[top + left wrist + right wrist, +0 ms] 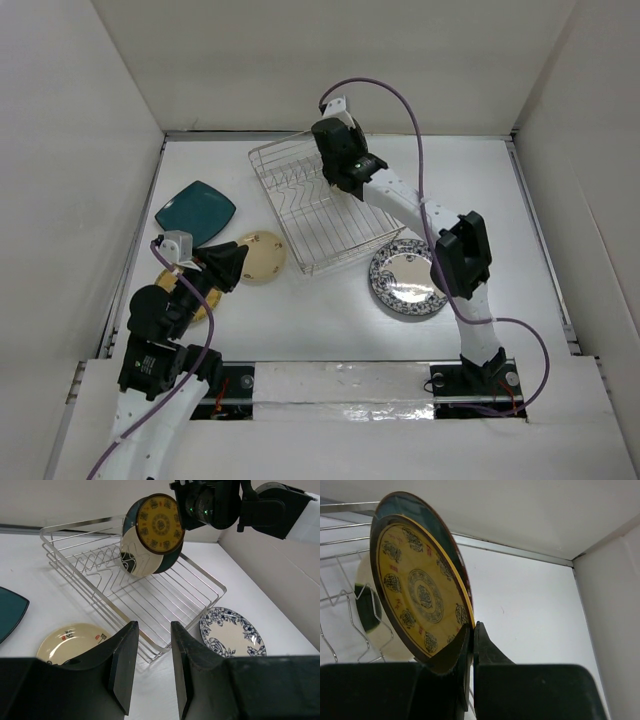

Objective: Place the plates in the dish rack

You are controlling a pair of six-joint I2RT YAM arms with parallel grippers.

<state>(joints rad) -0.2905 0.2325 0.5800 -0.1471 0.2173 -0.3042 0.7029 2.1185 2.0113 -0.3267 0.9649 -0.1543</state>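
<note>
The yellow patterned plate (417, 592) was gripped by its rim in the right pincer (472, 630), upright above the far end of the dish rack (300, 215). The left pincer (153, 627) was seen half-open and empty off the rack's near-left side.

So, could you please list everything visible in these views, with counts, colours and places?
dish rack: one, silver wire, centre-back of the table
yellow patterned plate: one, dark rim, held on edge over the rack
dark teal plate: one, upright just behind the yellow one
cream plate with dark patch: one, upright in the rack
teal square plate: one, flat, left of the rack
small cream plate: one, flat, by the rack's near-left corner
blue-and-white plate: one, flat, near-right of the rack
gold-brown plate: one, mostly hidden under the left arm
left gripper: black, jaws open, empty
right gripper: black, jaws shut on the yellow plate's rim
</note>
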